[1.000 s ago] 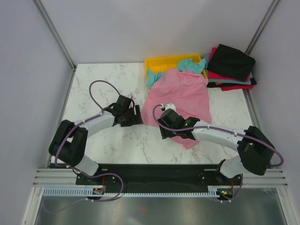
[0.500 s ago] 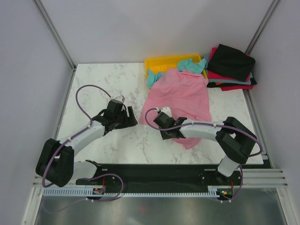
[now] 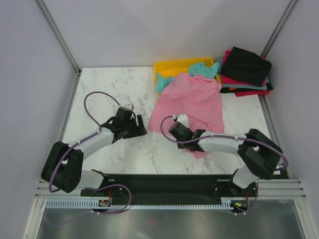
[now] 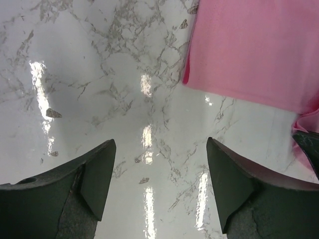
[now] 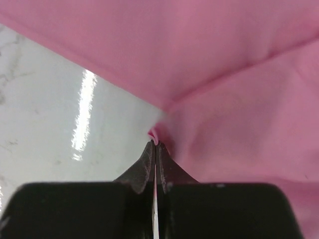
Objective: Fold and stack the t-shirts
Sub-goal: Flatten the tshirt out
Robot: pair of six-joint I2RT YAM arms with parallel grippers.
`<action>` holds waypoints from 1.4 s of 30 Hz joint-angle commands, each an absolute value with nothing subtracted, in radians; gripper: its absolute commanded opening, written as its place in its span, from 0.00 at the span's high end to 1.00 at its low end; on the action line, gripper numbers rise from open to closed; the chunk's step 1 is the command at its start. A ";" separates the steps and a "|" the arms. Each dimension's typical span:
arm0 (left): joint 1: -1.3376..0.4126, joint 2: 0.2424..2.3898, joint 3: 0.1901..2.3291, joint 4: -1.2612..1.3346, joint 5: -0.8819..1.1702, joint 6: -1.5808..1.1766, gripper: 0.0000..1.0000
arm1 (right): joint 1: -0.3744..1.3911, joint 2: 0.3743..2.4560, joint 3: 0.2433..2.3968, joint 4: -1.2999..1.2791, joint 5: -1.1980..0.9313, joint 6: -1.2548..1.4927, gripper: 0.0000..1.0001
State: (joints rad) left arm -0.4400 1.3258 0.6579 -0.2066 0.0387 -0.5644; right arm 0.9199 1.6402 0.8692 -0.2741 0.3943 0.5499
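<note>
Right wrist view: the right gripper [image 5: 155, 147] has its jaws pressed together on a small pinch of the pink t-shirt [image 5: 224, 74] at its edge, with the rest of the cloth spreading ahead and to the right of the tips. The left gripper [image 4: 160, 145] hangs with jaws wide apart over the marble table [image 4: 99, 74], touching nothing, that shirt's edge lying ahead and right of them
</note>
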 commanded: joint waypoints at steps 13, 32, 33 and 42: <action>-0.488 1.633 0.821 -0.041 0.060 -0.643 0.25 | 0.914 0.947 0.408 -0.066 0.568 0.673 1.00; -0.552 1.647 0.744 -0.005 0.041 -0.707 0.80 | 0.900 1.039 0.453 -0.078 0.554 0.680 1.00; -0.552 1.647 0.747 -0.003 0.040 -0.701 0.98 | 0.899 1.035 0.449 -0.078 0.554 0.678 1.00; -0.551 1.303 0.860 -0.251 -0.077 -0.628 0.98 | 0.897 0.685 0.564 -0.259 0.671 0.670 1.00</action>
State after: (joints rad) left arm -0.5476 1.4937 0.7719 -0.1215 0.0135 -0.6792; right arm 0.9001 0.8150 0.4416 -0.1894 0.5648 0.6666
